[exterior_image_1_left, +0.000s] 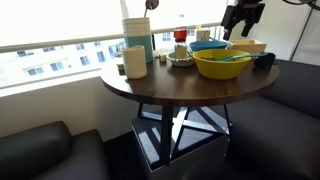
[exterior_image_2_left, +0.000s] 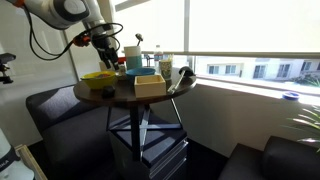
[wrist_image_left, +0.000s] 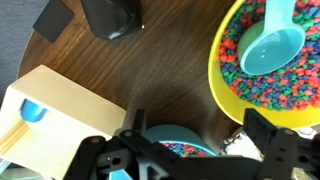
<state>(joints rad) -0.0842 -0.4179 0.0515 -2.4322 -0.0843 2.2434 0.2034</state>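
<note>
Currently a hover phase, by my read: claw spread wide, holding nothing, above the gap next to the blue bowl of coloured beads on the desk. Yellow bowl with scoop sits just beside. Next move calls for a straight descent, clear of both rims.

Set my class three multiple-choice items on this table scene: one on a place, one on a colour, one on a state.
1. Where does the blue scoop lie? A on the wooden box; B in the bowl of coloured beads; C on the sofa.
2. What colour is that bowl? A red; B white; C yellow.
3. How is the gripper? A open, empty; B shut on a cup; C shut on the scoop.
Answers: 1 B, the scoop rests on the beads; 2 C, its rim is yellow; 3 A, its fingers stand wide apart.
</note>
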